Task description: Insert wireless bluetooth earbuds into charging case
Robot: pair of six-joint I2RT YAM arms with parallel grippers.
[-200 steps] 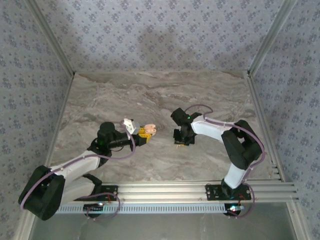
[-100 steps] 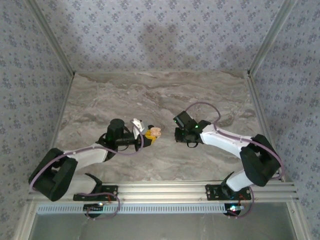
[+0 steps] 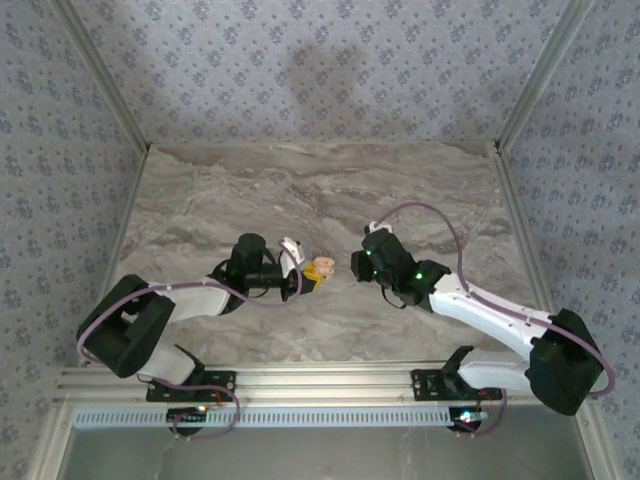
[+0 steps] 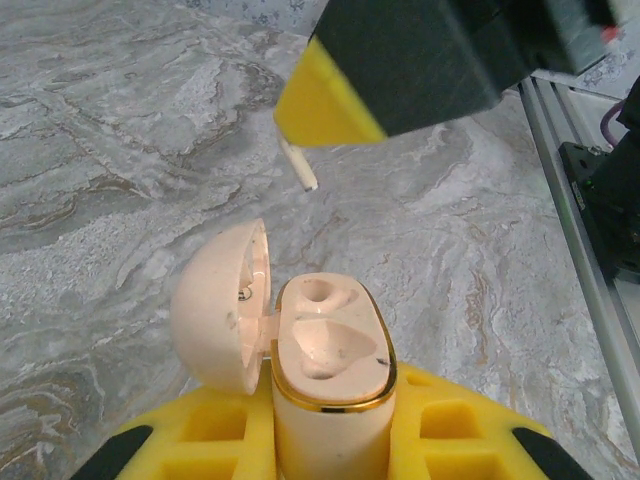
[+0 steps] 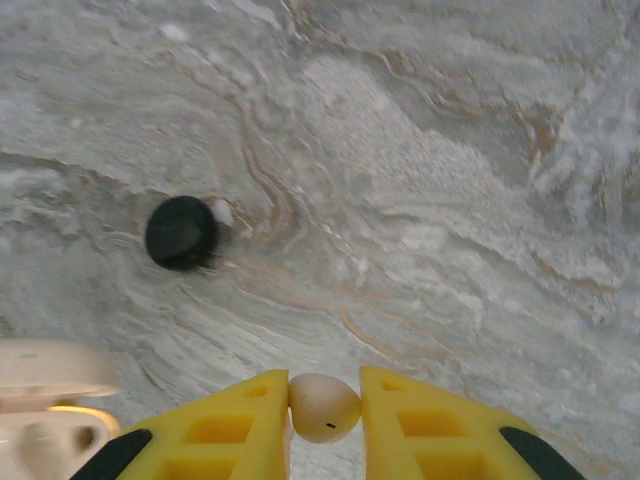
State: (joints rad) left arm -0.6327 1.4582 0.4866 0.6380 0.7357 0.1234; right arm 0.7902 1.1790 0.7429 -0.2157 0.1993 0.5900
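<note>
The charging case (image 4: 330, 370) is pale beige-pink with a gold rim. It stands upright between the yellow fingers of my left gripper (image 4: 333, 445), which is shut on it. Its lid (image 4: 215, 310) hangs open to the left and both sockets are empty. My right gripper (image 5: 323, 412) is shut on one earbud (image 5: 323, 405), which here looks pale beige, not black. In the left wrist view that earbud's thin stem (image 4: 299, 166) pokes down from the right gripper (image 4: 420, 55), above and just behind the case. From above, the case (image 3: 320, 268) and the right gripper (image 3: 357, 264) face each other a short gap apart.
A flat black round disc (image 5: 181, 232) lies on the marble table (image 5: 450, 150), with a small pale bit touching its right edge. A corner of the open case (image 5: 45, 395) shows at the lower left of the right wrist view. Aluminium rails (image 3: 330, 380) run along the near table edge.
The left gripper has carried the open case to the right, toward the centre. The right gripper has risen from the table with the earbud and swung left to face the case.
</note>
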